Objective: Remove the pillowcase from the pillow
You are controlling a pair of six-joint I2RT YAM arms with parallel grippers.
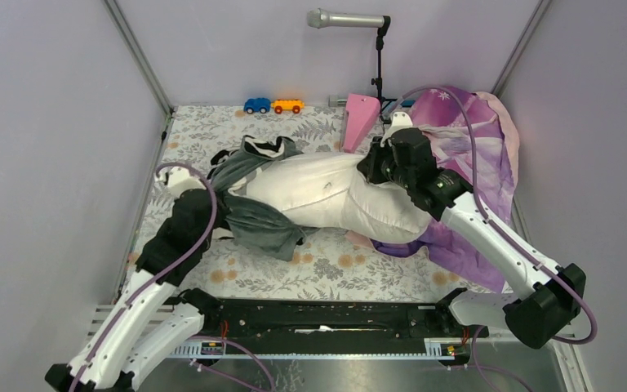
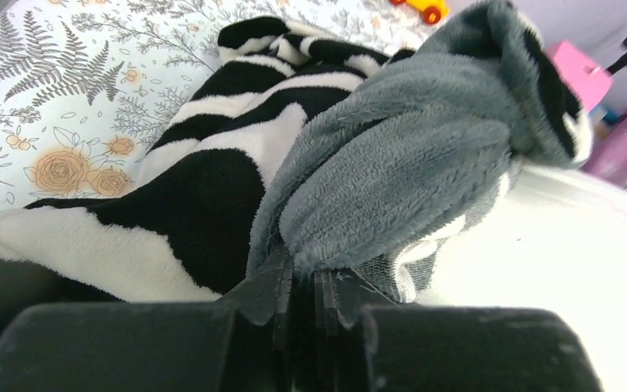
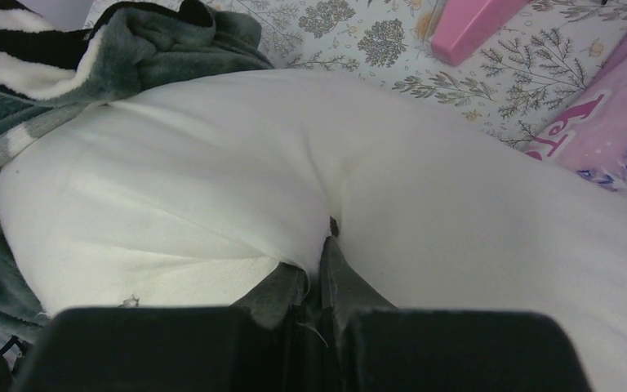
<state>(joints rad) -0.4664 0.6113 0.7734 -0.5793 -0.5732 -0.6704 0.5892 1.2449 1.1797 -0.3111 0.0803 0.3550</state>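
The white pillow (image 1: pixel 326 196) lies across the middle of the table, mostly bare. The grey-green fleecy pillowcase (image 1: pixel 257 216), black-and-white striped on its inside, is bunched over the pillow's left end. My left gripper (image 1: pixel 216 204) is shut on a fold of the pillowcase (image 2: pixel 392 163) at that end. My right gripper (image 1: pixel 375 167) is shut on a pinch of the pillow's cloth (image 3: pixel 212 188) near its right end. In the right wrist view the pillowcase (image 3: pixel 122 49) shows at the upper left.
Purple-pink princess-print fabric (image 1: pixel 478 155) is heaped at the right, partly under the pillow. A pink box (image 1: pixel 359 121) stands behind the pillow. A blue toy car (image 1: pixel 256 105) and an orange one (image 1: pixel 287 105) sit at the back edge. A microphone stand (image 1: pixel 378 57) is behind.
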